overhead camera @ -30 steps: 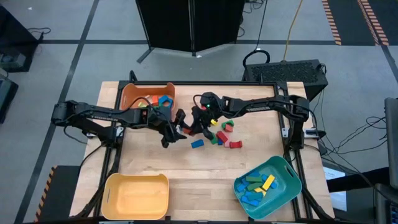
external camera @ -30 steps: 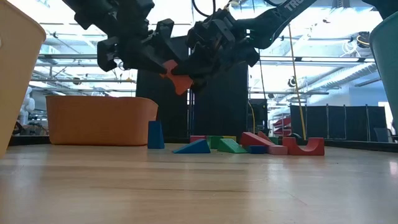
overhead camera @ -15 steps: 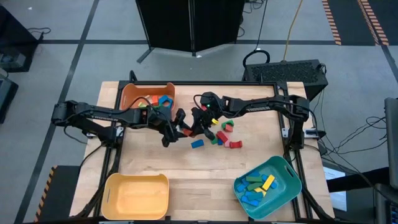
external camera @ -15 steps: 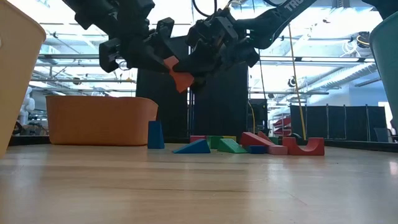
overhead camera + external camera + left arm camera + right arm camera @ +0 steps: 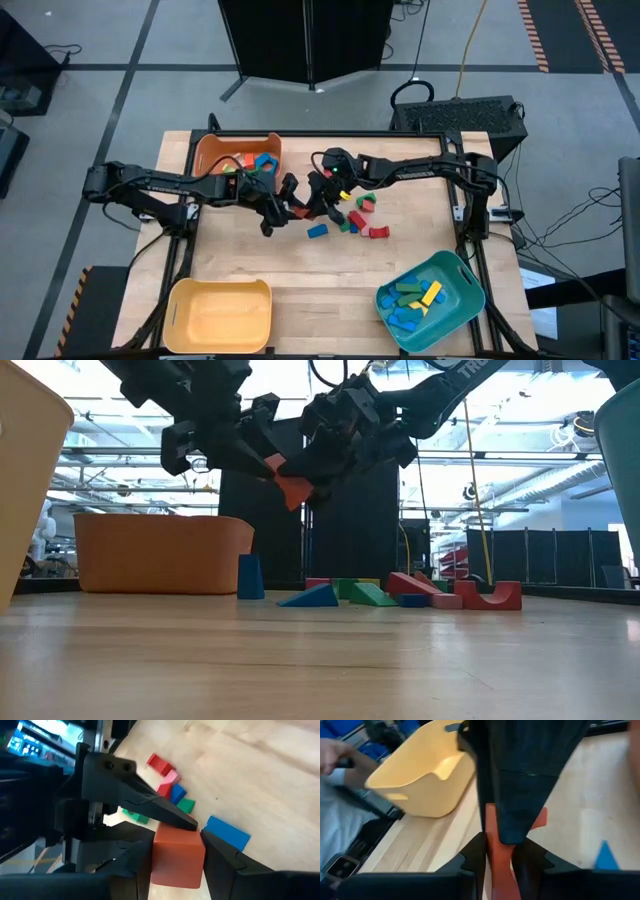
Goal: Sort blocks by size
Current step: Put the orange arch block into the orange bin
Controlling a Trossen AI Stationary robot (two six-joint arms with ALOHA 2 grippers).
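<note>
Both tools meet in the air above the middle of my worktop [image 5: 300, 280], and between them hangs one orange block [image 5: 293, 488]. My left tool [image 5: 290, 208] comes in from the orange bin's side, my right tool [image 5: 322, 207] from the far side near the loose blocks. In the left wrist view my fingers [image 5: 220, 870] stand on either side of the orange block [image 5: 178, 859] and look pressed to its flanks, while the other arm's dark finger [image 5: 145, 800] lies across its top. In the right wrist view my own fingers sit narrow around the block's edge [image 5: 499, 865]; they seem to touch it, but I cannot tell whether they really clamp it. So the block is up off the worktop, gripped on my left and met by my right.

Below and beyond it, loose blocks [image 5: 350, 215] lie scattered on the wood: a blue wedge [image 5: 311, 596], a green wedge [image 5: 368, 594], a red arch [image 5: 490, 595], and a blue piece [image 5: 250, 576] standing just before the orange bin [image 5: 160, 552]. That bin [image 5: 215, 155] holds several blocks. The teal bin [image 5: 455, 275] holds blue, green and yellow ones. The yellow bin [image 5: 220, 315] sits near the worktop's front left corner.
</note>
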